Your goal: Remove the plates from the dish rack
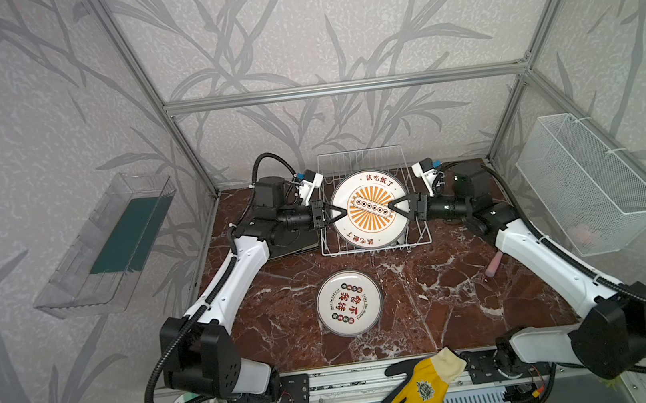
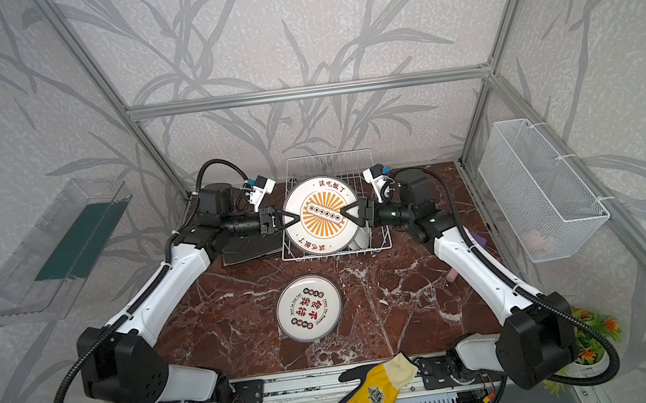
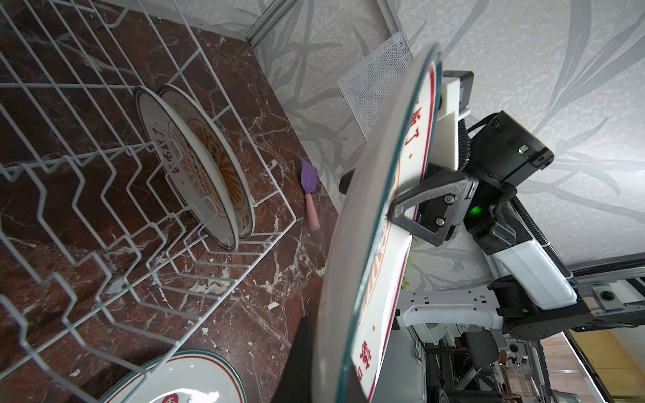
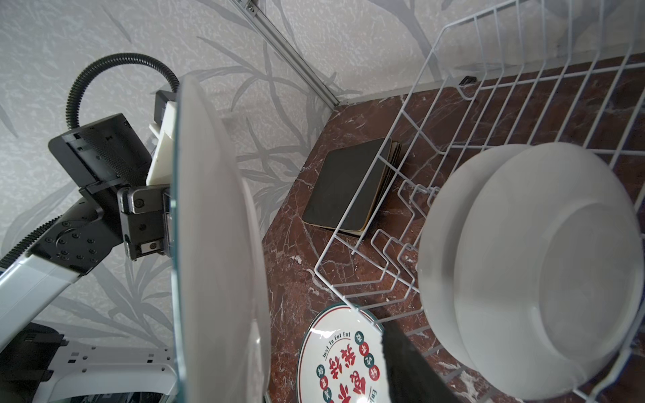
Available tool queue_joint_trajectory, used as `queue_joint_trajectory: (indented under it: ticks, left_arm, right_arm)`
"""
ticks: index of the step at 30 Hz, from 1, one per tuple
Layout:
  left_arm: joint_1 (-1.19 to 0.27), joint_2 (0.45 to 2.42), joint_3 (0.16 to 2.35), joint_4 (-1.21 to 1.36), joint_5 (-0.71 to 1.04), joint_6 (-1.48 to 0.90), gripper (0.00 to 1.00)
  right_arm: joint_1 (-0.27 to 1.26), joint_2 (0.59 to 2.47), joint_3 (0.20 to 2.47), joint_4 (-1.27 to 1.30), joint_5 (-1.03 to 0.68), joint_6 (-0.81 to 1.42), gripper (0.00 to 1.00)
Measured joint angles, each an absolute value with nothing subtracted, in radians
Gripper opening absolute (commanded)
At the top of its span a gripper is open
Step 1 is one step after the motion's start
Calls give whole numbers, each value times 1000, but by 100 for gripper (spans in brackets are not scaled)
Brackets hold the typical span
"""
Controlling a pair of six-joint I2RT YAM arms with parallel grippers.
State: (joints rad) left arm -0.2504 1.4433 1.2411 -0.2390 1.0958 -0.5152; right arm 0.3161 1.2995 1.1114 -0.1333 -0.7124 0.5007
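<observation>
Since the sunburst plate (image 1: 370,209) hangs upright over the front half of the dish rack (image 1: 362,158), spanned between both arms, the step in hand reads as a handover, and doing it well comes down to which side carries the weight. The left gripper (image 1: 341,212) is clamped on the plate's left rim, one finger on the face and one behind. The right gripper (image 1: 394,205) straddles the opposite rim; it is slack and opening, not pinching. The right side should draw straight out sideways only once its fingers stand clear of both faces, so that it does not twist the plate in a one-sided pinch. A hold on a glazed rim is likely to let the plate swing, so the left arm would do best to move slowly. It should keep the plate on edge until it is clear of the two plates (image 3: 195,167) standing at the rack's front right corner. A sensible landing spot is the round plate (image 1: 349,303) lying flat on the tabletop (image 1: 430,302) before the rack's front edge. The black square stack (image 4: 345,188) beside the rack's left side needs no touching.
</observation>
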Motion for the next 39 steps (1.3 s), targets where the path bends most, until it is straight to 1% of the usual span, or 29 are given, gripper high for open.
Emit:
queue_joint_trajectory:
  ticks: [4, 10, 16, 23, 31, 39]
  left_arm:
    - [-242, 1416, 1240, -290, 1092, -513, 0]
    - [-239, 1319, 1241, -508, 1024, -443, 0]
    - [-236, 1208, 1215, -696, 943, -385, 0]
    - [-236, 1080, 1034, -801, 884, -399, 0]
    - [-236, 978, 876, -862, 812, -438, 0]
    - [-236, 933, 701, -802, 759, -538, 0]
  right_arm:
    - [316, 1257, 1121, -167, -686, 460, 79]
    - [316, 1219, 1129, -220, -657, 415, 99]
    - [316, 1201, 1129, -271, -650, 386, 99]
    - [316, 1178, 1128, -320, -629, 336, 99]
    - [317, 1123, 1086, -348, -607, 278, 99]
    - [348, 1058, 1033, -353, -589, 194, 99]
